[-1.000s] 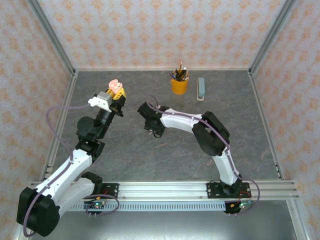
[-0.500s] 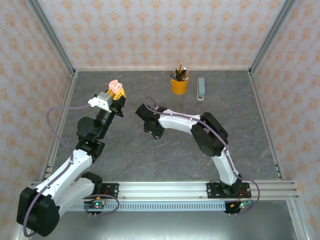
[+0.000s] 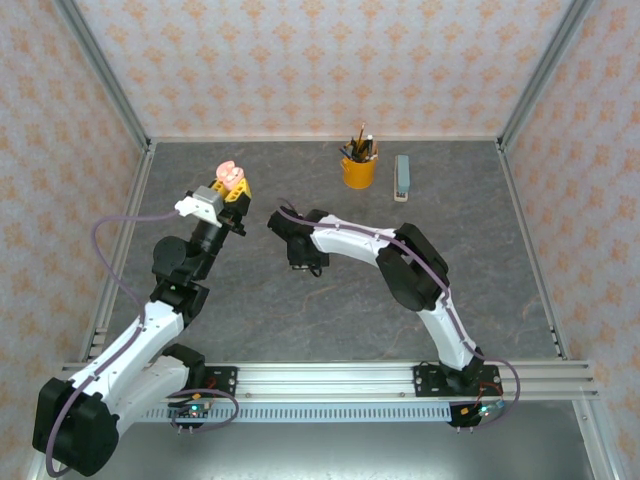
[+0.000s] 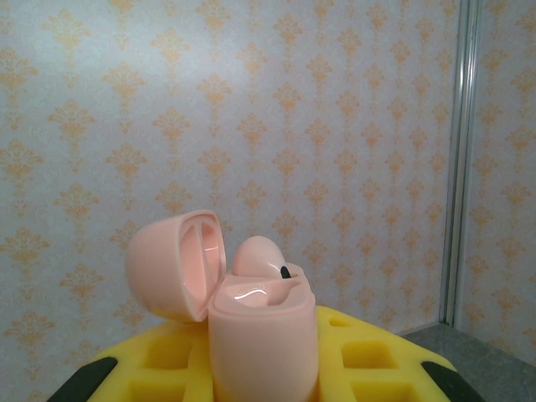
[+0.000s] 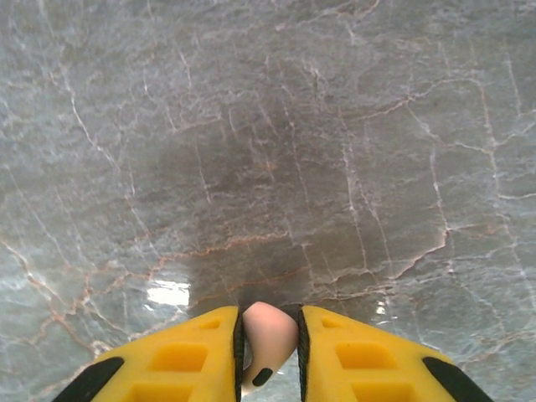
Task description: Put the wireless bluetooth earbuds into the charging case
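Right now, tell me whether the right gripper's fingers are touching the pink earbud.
Touching. The right wrist view shows the pink earbud pinched between the yellow fingers of the right gripper, both pressed against its sides with no gap.

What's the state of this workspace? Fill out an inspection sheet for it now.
Surface: grey marbled table, no spills seen.
Job's things: pink charging case, lid open, a seated earbud inside; a pale pink earbud between the right tool's fingers.
Clutter: yellow pencil cup and grey-green block near the far edge.
Tools: left tool shut on the charging case, raised off the table; right tool shut on the pale pink earbud, low over the table.
Cables: lilac cables along both arms, in loose loops.
Surroundings: patterned walls, aluminium frame.
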Controlling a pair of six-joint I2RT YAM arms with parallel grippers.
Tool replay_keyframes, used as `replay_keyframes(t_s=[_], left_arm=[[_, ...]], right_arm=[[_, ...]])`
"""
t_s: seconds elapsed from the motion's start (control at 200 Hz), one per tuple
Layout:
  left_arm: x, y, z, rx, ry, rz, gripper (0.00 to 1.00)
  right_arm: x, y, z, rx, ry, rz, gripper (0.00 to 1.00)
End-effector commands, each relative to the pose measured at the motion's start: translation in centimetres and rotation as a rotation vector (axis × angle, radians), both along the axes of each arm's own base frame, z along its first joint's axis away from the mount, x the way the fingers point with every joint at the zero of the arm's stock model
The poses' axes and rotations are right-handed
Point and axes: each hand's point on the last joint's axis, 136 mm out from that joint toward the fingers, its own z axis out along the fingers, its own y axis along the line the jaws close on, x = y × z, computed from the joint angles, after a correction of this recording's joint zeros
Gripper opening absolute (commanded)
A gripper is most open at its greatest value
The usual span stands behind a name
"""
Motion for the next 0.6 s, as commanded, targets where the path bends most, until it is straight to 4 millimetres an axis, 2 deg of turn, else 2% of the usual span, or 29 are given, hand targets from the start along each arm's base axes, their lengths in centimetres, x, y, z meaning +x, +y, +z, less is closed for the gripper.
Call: replay_keyframes(t_s=[0.0,0.2,0.41,0.591], left_arm=[[-0.6,0.8,1.2,-0.027,-0.048,0.026,0.0],[-0.6,0.8,1.1,-0.028,-0.045,0.022,0.0],[-0.5,0.7,1.0,-0.024,-0.037,0.017,0.0],[-0.5,0.5,0.7,-0.02,-0.03,0.011,0.0]], right_arm=[[-0.8,-2.1,-0.5,-0.122,0.043,0.173,0.24],[-0.7,-3.0,0.0,-0.161,0.032,0.27,0.23],[0.4,-3.7,1.2,-0.088,-0.032,0.231,0.23],[-0.3,-3.7,2.0,-0.067,-0.01,0.343,0.24]])
